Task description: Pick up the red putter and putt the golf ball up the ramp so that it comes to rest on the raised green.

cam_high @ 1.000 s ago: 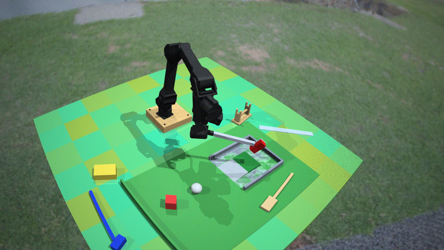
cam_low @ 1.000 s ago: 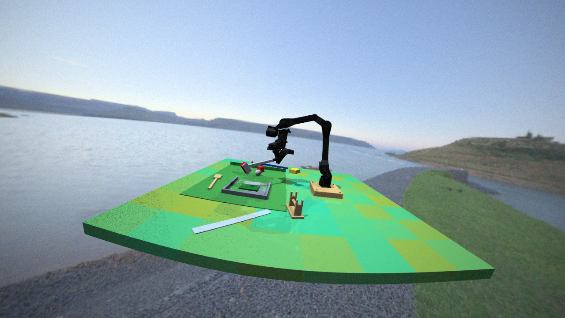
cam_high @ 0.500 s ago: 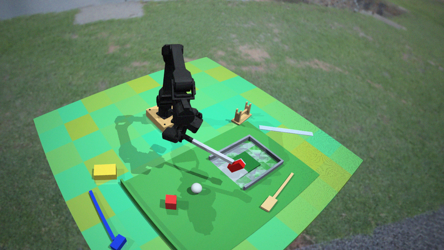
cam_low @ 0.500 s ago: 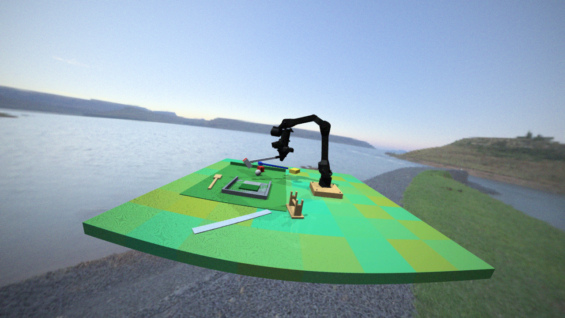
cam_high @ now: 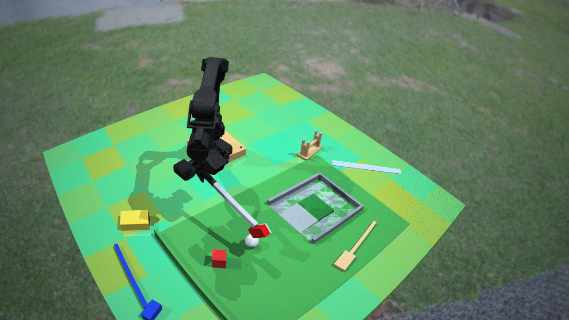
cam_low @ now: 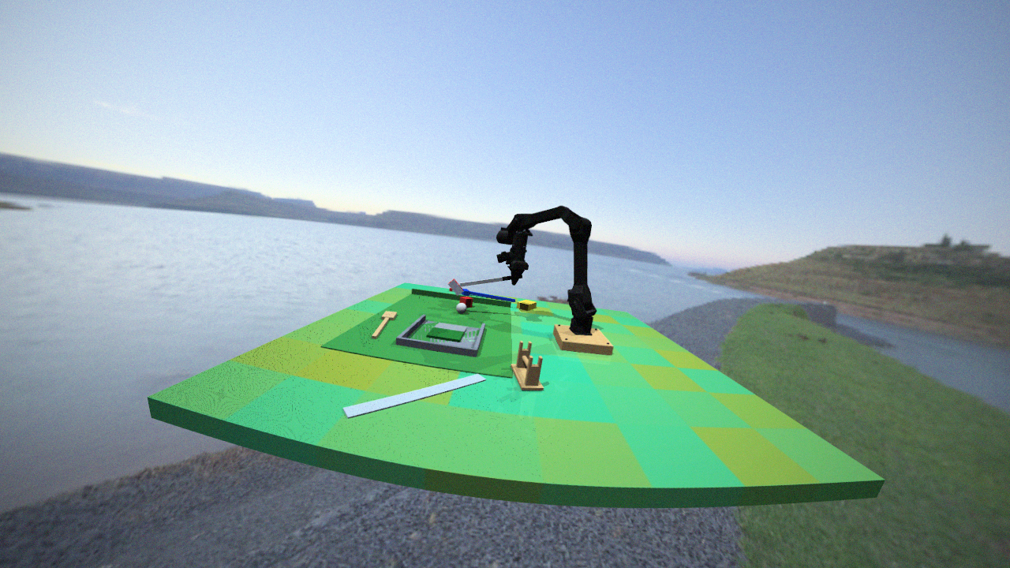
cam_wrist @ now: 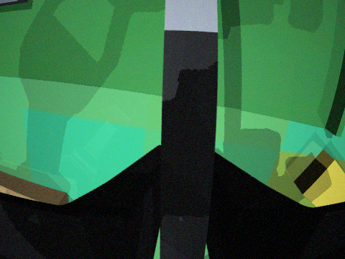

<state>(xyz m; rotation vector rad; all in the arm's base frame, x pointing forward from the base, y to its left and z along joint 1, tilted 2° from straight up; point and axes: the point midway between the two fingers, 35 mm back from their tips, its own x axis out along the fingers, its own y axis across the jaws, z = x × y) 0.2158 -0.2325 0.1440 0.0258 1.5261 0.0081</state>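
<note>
The gripper (cam_high: 207,178) pinches the dark grip end of the red putter (cam_high: 238,206), whose grey shaft slants out over the dark green mat (cam_high: 302,270). Its red head (cam_high: 259,230) hangs just above the white golf ball (cam_high: 251,240) (whether they touch is unclear). The raised green (cam_high: 316,206) sits inside the grey-walled frame (cam_high: 338,222), toward the worktop's right edge.

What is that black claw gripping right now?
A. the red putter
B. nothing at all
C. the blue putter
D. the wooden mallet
A: the gripper is shut on the dark handle end of the red putter, whose red head hangs right by the ball; the blue putter and the wooden mallet lie apart on the board.
</note>
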